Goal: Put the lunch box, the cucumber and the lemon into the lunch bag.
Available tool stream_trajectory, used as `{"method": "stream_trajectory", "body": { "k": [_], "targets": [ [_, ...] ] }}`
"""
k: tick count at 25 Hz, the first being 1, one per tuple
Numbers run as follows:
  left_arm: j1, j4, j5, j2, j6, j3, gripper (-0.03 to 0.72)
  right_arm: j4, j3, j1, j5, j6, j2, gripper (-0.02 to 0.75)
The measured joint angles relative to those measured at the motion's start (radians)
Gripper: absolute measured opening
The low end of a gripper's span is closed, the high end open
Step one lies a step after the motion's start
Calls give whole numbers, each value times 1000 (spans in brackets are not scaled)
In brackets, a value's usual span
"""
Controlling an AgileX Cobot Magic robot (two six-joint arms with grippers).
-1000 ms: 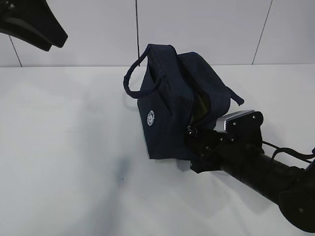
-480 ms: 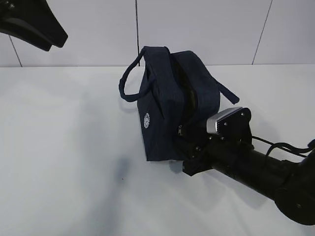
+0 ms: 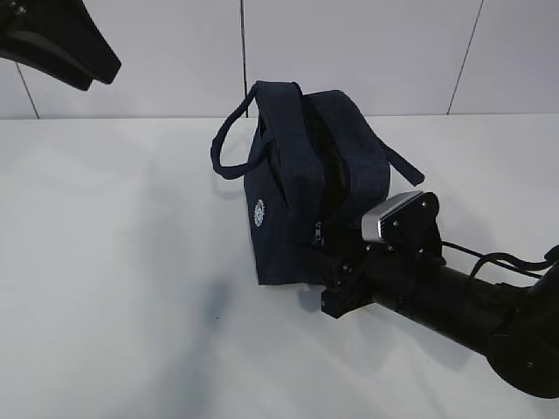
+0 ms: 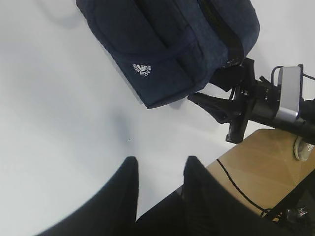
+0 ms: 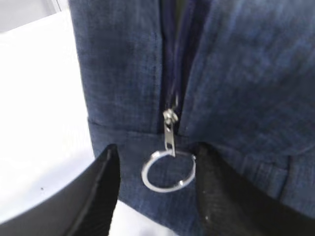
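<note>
Bag (image 3: pixel 301 205) upright on counter (image 3: pixel 113 262), zipper mostly open. Box, cucumber, lemon not visible. Right pincer (image 5: pixel 152 189) spread, ring pull (image 5: pixel 169 170) between fingers, not pinched. Left pincer (image 4: pixel 160 189) spread, empty, raised clear. Step, likely: zipper handling. Next: pinch ring pull.

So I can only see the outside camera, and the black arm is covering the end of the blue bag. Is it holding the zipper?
Observer: No. In the right wrist view the right gripper has its jaws open on either side of the ring pull, not pinching it.
Operator: Is the zipper shut?
Observer: Near the slider the lunch bag looks closed; above it a dark gap shows.
Operator: Where's the other gripper?
Observer: The left wrist view shows the left gripper open, above bare table, away from the bag.
</note>
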Motion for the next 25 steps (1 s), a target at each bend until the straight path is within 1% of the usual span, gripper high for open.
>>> {"method": "stream_trajectory", "body": {
  "k": [22,25],
  "targets": [
    [0,-1,0,0,0,0,228,17,-39,0,15,0,38,388],
    [0,-1,0,0,0,0,228,17,-40,0,15,0,38,363]
  ]
}}
